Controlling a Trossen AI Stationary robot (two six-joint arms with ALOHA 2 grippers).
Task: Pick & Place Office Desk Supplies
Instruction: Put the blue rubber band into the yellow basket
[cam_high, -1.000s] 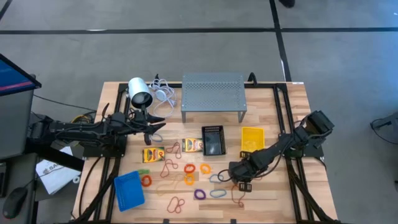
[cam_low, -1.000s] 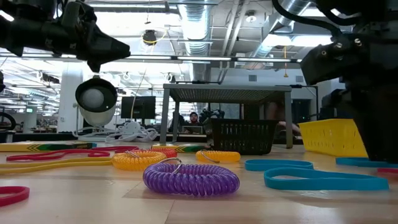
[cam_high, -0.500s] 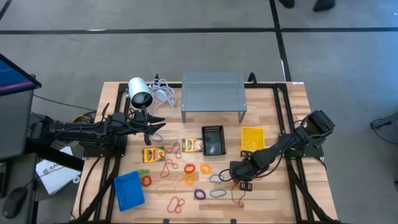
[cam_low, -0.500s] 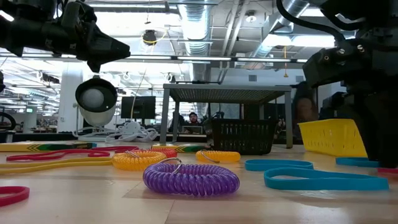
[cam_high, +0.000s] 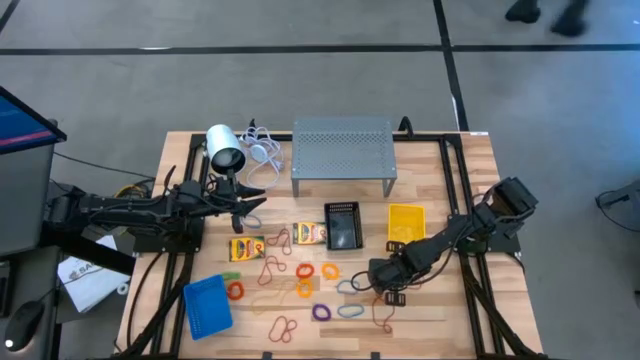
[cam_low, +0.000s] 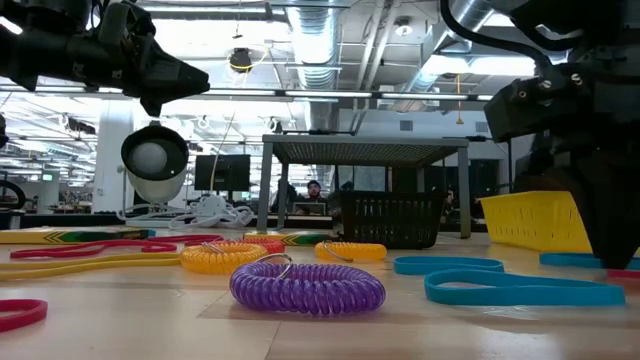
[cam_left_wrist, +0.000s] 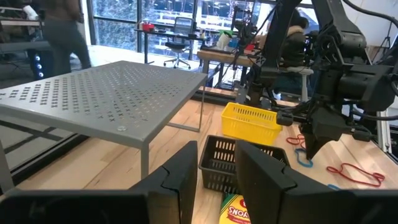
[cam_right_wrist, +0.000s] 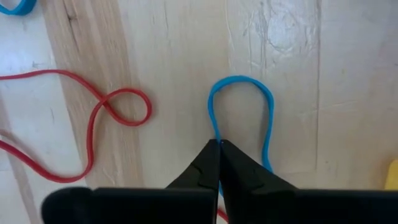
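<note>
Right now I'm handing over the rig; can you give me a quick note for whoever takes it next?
Right gripper: shut on a blue band, low on the table, a red band lying beside it.
Left gripper: raised near the white cylinder, holding nothing visible.
Bins: blue bin and yellow bin look empty; black bin's contents unclear.
Left: bands and both crayon boxes still loose on the table.

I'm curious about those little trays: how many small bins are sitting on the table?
3: a blue bin near the front left, a black bin mid-table before the grey stand, and a yellow bin to its right.
</note>
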